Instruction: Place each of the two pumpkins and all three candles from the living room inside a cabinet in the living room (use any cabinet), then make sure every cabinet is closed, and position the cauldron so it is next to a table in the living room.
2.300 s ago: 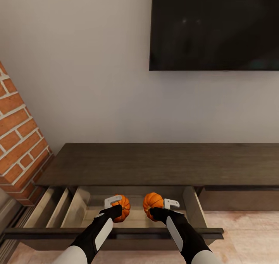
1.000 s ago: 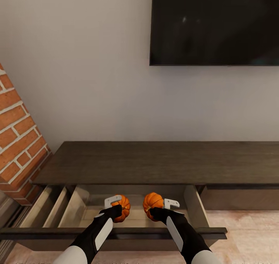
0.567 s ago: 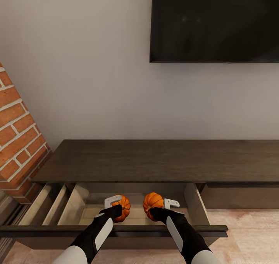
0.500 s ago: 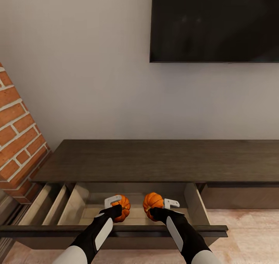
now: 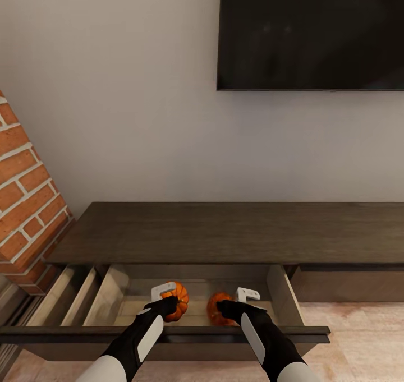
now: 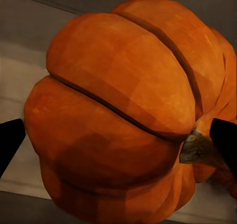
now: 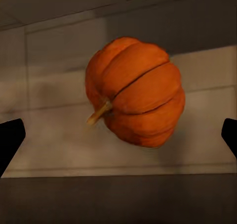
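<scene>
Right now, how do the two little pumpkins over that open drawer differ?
The left pumpkin sits between the left tool's fingertips and is held above the drawer; the right pumpkin is free, clear of the right tool's spread fingertips. The left one rides higher, while the right one is lower, down inside the drawer. In the right wrist view the right pumpkin is tipped, stem sideways. Both are orange, ribbed and similar in size.

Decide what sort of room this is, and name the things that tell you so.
Most likely a living room: a dark flat screen hangs on the wall above a long, low wooden cabinet, with a brick column beside it, perhaps a fireplace.
</scene>
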You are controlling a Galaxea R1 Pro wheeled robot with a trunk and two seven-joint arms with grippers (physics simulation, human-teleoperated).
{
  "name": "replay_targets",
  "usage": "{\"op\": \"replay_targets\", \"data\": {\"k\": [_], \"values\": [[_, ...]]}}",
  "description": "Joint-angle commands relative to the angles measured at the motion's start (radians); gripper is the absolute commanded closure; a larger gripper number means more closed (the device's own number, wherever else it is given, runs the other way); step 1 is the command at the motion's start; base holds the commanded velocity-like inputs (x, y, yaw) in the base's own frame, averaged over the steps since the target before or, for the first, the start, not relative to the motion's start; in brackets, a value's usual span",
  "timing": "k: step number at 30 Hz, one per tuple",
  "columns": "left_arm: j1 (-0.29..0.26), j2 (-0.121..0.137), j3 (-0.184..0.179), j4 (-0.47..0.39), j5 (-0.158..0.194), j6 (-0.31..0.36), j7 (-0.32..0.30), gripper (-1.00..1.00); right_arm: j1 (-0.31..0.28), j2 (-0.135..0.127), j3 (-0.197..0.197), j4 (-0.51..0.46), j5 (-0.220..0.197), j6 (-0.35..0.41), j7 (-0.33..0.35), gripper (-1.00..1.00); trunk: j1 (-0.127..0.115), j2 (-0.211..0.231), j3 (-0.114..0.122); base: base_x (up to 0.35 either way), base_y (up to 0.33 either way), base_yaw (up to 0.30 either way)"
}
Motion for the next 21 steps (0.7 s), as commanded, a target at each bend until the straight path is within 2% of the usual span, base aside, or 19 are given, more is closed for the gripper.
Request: {"op": "replay_targets", "data": {"k": [1,11,16,19,21], "values": [[0.000,0.001,-0.006,-0.002,0.011,0.003,0.009,-1.00,0.000,0.000,0.002,-0.002,-0.011,0.004,-0.009,-1.00,0.000,0.000,-0.001,0.000,0.000,0.000],[0.000,0.001,-0.006,-0.007,0.013,0.004,0.009,-1.00,0.000,0.000,0.002,-0.002,-0.011,0.004,-0.009,-1.00,0.000,0.000,-0.001,0.000,0.000,0.000],[0.000,0.001,-0.003,-0.008,0.014,0.077,0.012,-1.00,0.000,0.000,0.002,-0.002,-0.011,0.005,-0.009,-1.00,-0.016,0.028,0.012,0.000,0.000,0.000],[0.000,0.002,-0.001,-0.012,0.015,0.097,0.012,-1.00,0.000,0.000,0.002,-0.002,-0.013,0.006,-0.009,-1.00,-0.027,0.049,0.021,0.000,0.000,0.000],[0.000,0.002,0.001,-0.033,0.015,0.147,0.011,-1.00,0.000,0.000,0.002,-0.002,-0.013,0.007,-0.009,-1.00,-0.035,0.063,0.027,0.000,0.000,0.000]]}}
